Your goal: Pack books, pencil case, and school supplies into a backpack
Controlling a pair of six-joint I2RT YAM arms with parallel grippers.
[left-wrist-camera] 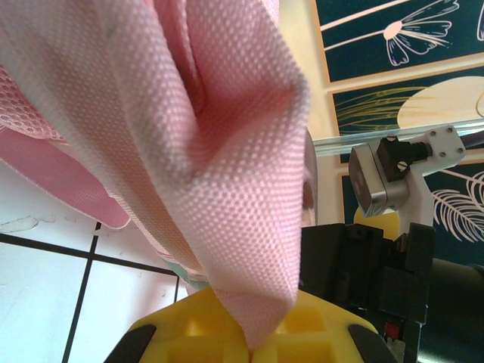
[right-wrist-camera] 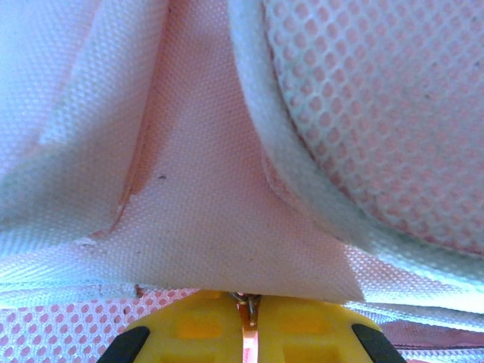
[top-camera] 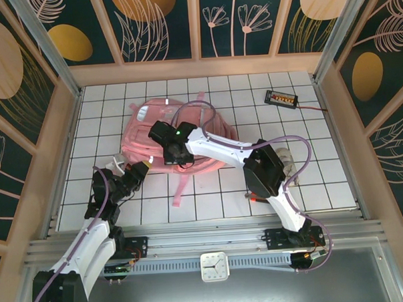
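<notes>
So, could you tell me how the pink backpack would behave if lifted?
Probably floppy: the backpack fabric folds and drapes where the left end effector pinches it. It lies slumped, so likely sags rather than lifting whole. Its woven texture looks grippy; slipping seems unlikely.

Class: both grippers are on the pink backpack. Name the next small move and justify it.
Probably the right gripper draws slowly away while the left gripper holds firm, to open the backpack. Both are shut on its fabric, and a small metal piece, perhaps a zip pull, sits in the right one's pinch.
</notes>
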